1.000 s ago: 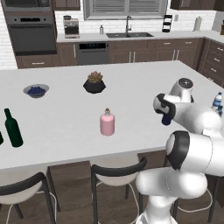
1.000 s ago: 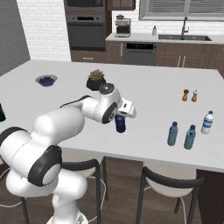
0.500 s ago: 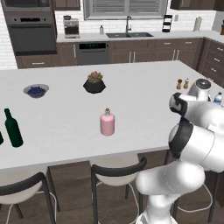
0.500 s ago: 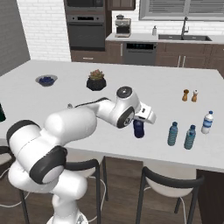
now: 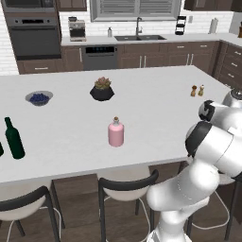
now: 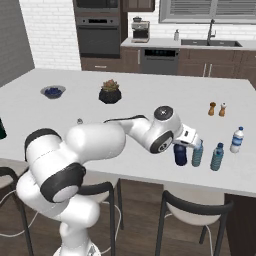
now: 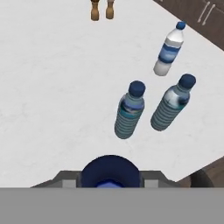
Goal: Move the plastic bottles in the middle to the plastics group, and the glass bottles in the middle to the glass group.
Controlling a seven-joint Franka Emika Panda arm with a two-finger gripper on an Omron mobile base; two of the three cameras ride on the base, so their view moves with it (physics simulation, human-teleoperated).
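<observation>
My gripper (image 6: 182, 146) is shut on the dark navy plastic bottle (image 6: 180, 155), which hangs upright at counter level, right beside the plastics group. In the hand view the navy bottle's cap (image 7: 110, 171) sits between my gripper's (image 7: 110, 180) fingers. The plastics group stands just beyond: a teal-blue bottle (image 7: 130, 110), a second blue bottle (image 7: 173, 108) and a white blue-capped bottle (image 7: 168, 52). The squat pink glass bottle (image 5: 116, 133) stands mid-counter. A tall dark green glass bottle (image 5: 14, 139) is at the counter's left end.
Salt and pepper shakers (image 6: 217, 108) stand behind the water bottles. A potted plant (image 5: 102, 89) and a bowl of blueberries (image 5: 38, 98) sit toward the back of the island (image 5: 156, 104). Stools (image 6: 192, 212) line the near edge.
The arm has swung right, carrying the navy bottle from mid-counter to beside the water bottles.
</observation>
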